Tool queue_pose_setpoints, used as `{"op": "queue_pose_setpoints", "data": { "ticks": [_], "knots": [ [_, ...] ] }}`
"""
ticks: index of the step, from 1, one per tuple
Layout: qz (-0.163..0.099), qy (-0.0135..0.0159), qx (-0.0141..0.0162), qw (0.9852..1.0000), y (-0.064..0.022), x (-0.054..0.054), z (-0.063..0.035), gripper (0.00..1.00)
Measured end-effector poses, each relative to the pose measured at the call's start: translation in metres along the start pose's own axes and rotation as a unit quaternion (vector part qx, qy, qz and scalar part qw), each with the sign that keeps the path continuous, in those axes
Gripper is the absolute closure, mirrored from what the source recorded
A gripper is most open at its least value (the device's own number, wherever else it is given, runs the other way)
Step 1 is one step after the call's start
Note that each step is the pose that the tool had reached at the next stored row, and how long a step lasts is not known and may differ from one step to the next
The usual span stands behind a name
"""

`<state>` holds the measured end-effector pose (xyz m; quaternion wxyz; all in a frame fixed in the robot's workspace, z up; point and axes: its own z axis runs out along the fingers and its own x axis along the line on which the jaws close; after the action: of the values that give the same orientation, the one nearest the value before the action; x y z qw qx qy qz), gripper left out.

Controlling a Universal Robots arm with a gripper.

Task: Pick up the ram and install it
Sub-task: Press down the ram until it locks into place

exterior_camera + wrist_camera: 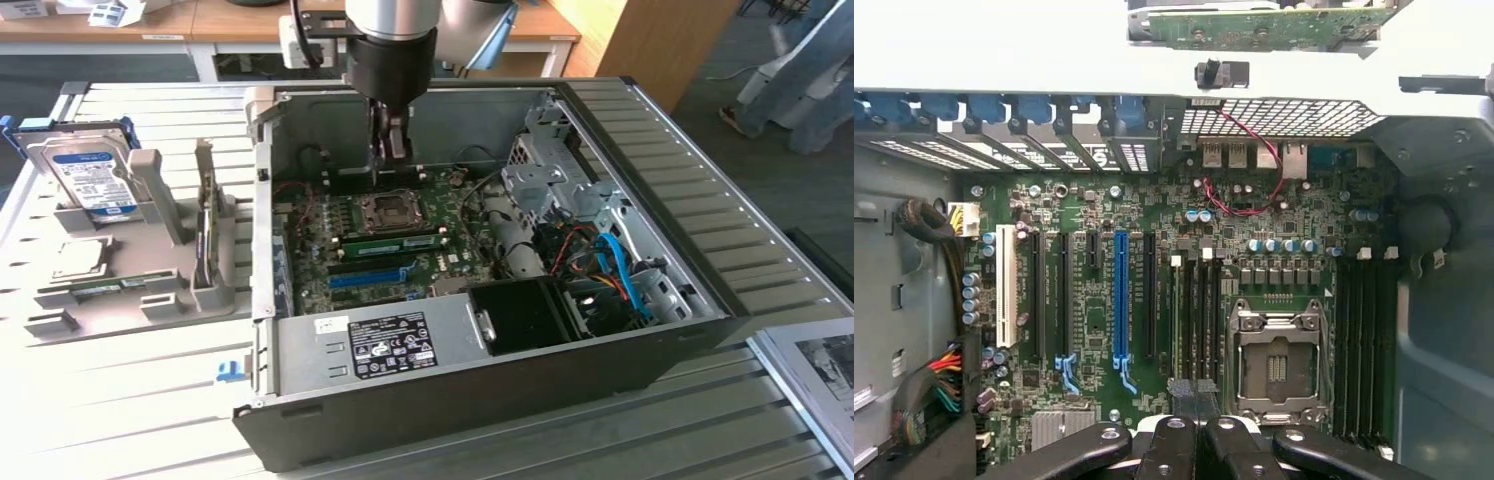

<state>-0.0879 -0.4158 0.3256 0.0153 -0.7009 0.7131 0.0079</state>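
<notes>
One green ram (394, 241) stick stands upright in a memory slot on the motherboard (350, 238), below the gripper (388, 150) and on the near side of the open CPU socket (391, 210) that sits almost straight under it. The gripper hangs inside the open computer case (694, 300) with its fingers pressed together and nothing green between them, so it looks empty. The installing step seems not to have begun, as another ram stick still waits in the grey fixture outside the case. Once that stick is set in a slot, a press would have to come straight down on its top edge. To one side of the gripper rises the metal drive cage (547, 170), and beyond the ram is the bright-blue expansion slot (367, 277). Outside the case a hard drive (87, 180) stands in a grey fixture (114, 300). From the wrist, the closed gripper (1192, 400) hovers over a bank of black memory slots (1194, 310), which run out lengthwise from beneath the fingertips. The CPU socket (1276, 365) is just beside them, the blue slot (1120, 290) farther off on the other side. Room is free upward, but tight sideways among upright capacitors (1279, 245) and slot walls.
</notes>
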Motion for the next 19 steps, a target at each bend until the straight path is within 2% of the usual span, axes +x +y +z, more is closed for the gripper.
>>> {"op": "queue_pose_setpoints", "data": {
  "ticks": [4, 10, 14, 19],
  "knots": [
    [0.0, 0.0002, 0.0, 1.0, -0.0001, 0.0, -0.0038, 0.9],
    [0.0, 0.0003, 0.0, 1.0, -0.0004, 0.0, -0.004, 0.9],
    [0.0, 0.0003, -0.0006, 1.0, -0.0053, 0.0, -0.0039, 0.9],
    [0.0, 0.0003, -0.0029, 1.0, -0.0128, 0.0, -0.0038, 0.9]
  ]
}}
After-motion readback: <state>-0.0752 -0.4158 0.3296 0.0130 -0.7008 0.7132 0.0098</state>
